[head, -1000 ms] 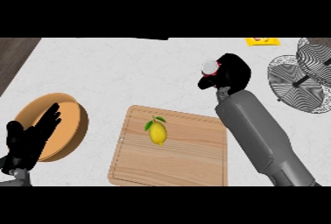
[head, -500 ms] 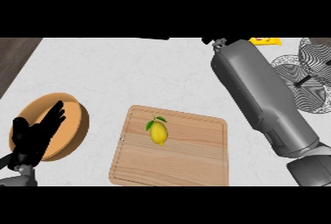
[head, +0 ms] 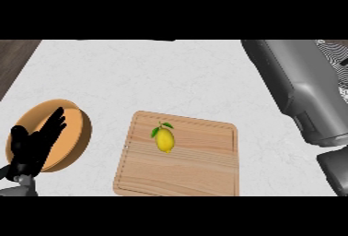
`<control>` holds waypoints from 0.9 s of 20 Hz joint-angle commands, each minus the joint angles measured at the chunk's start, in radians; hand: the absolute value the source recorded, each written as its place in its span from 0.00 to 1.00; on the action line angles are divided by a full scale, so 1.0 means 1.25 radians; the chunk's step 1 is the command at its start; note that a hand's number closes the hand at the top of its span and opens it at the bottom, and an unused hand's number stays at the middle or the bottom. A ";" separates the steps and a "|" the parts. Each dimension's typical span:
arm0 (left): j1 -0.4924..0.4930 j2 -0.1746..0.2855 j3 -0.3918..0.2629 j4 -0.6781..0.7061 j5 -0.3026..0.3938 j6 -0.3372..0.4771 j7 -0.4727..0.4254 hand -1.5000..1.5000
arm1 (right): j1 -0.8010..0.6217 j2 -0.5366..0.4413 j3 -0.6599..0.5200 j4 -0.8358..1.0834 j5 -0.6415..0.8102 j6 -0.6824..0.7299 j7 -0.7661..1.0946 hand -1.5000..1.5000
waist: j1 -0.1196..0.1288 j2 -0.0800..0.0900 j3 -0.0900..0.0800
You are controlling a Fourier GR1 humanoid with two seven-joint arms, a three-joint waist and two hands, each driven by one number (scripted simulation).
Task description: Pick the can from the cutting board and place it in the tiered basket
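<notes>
The can showed nowhere in the head view. The cutting board (head: 197, 170), at 6 o'clock on the counter (head: 136, 78), carried only a lemon (head: 165, 140), its long axis running from 12 to 6.

The right forearm (head: 299, 87) filled the 3 o'clock side, rising from 4 o'clock toward 1 o'clock and passing out at the top. The right hand was therefore out of sight, and I cannot tell whether it was closed on anything. A sliver of the tiered basket (head: 334, 48) showed at 2 o'clock, just beyond that forearm, which hid most of it.

By my judgement the right arm was far the nearer to the basket. The coming move turned on how the hidden hand stood over a tier, which could not be checked here.

The left hand (head: 34, 145) rested at 8 o'clock with its fingers straight and spread, holding nothing. It lay over the wooden bowl (head: 78, 122), well apart from the basket.
</notes>
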 commanded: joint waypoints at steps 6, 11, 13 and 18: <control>-0.003 0.004 0.009 0.012 0.000 0.000 -0.010 0.50 | 0.012 -0.090 -0.078 0.144 0.038 -0.146 0.016 1.00 | -0.010 0.003 0.002; 0.005 -0.012 0.006 0.023 -0.005 0.009 -0.034 0.50 | 0.017 -0.157 -0.181 0.099 -0.049 -0.287 -0.115 1.00 | -0.005 0.008 0.003; -0.028 -0.011 -0.005 0.019 -0.006 0.007 0.017 0.50 | 0.005 -0.163 -0.202 0.125 -0.065 -0.288 -0.160 1.00 | -0.009 0.006 0.003; -0.003 -0.027 -0.013 -0.015 -0.010 0.018 0.008 0.50 | 0.048 -0.201 -0.249 0.165 -0.101 -0.359 -0.254 1.00 | -0.002 0.006 0.004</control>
